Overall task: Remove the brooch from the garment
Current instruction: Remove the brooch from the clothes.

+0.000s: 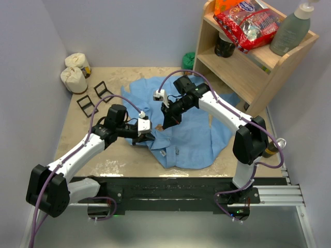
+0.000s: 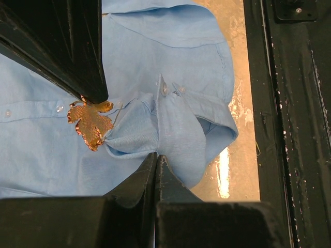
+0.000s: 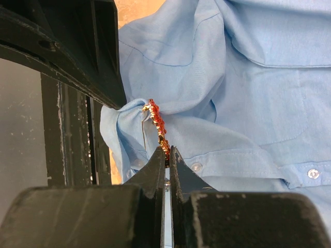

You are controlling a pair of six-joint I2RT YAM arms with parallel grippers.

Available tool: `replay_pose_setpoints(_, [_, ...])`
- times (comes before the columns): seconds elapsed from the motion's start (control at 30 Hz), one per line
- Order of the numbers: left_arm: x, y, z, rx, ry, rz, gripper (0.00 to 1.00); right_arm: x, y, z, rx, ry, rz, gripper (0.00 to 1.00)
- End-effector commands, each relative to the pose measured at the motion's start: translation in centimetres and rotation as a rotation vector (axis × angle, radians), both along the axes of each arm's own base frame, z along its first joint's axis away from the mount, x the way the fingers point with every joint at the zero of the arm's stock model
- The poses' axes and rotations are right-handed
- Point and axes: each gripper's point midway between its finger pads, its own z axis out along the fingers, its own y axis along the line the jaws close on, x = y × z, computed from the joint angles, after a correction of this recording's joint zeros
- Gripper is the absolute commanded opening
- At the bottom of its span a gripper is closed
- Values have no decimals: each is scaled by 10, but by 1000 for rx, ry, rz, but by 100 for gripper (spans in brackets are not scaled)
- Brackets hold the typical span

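Observation:
The garment (image 1: pixel 196 129), a light-blue button-up shirt, lies spread on the table. A gold leaf-shaped brooch (image 2: pixel 91 124) is pinned near its button placket and shows edge-on in the right wrist view (image 3: pixel 156 126). My right gripper (image 3: pixel 167 151) is shut on the brooch's lower edge; from above it sits over the shirt's left part (image 1: pixel 168 124). My left gripper (image 2: pixel 156 156) is shut on a bunched fold of the garment (image 2: pixel 134 134) just beside the brooch. The two grippers are close together.
A wooden shelf (image 1: pixel 258 72) stands at the back right with a snack bag (image 1: pixel 248 23) and a bottle (image 1: pixel 292 28). Two white rolls (image 1: pixel 75 77) and black clips (image 1: pixel 93 98) lie at the back left. A black rail (image 1: pixel 181 188) runs along the near edge.

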Motion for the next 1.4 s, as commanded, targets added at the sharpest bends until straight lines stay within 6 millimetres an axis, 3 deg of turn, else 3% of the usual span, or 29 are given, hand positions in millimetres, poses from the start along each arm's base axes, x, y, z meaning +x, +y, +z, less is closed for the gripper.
replay_pose_setpoints(0.0, [0, -4, 8, -41, -10, -15, 0, 6, 9, 8, 39, -21, 1, 0])
replay_pose_setpoints(1.37, [-5, -7, 4, -50, -4, -33, 0, 10, 29, 1, 18, 3, -3, 0])
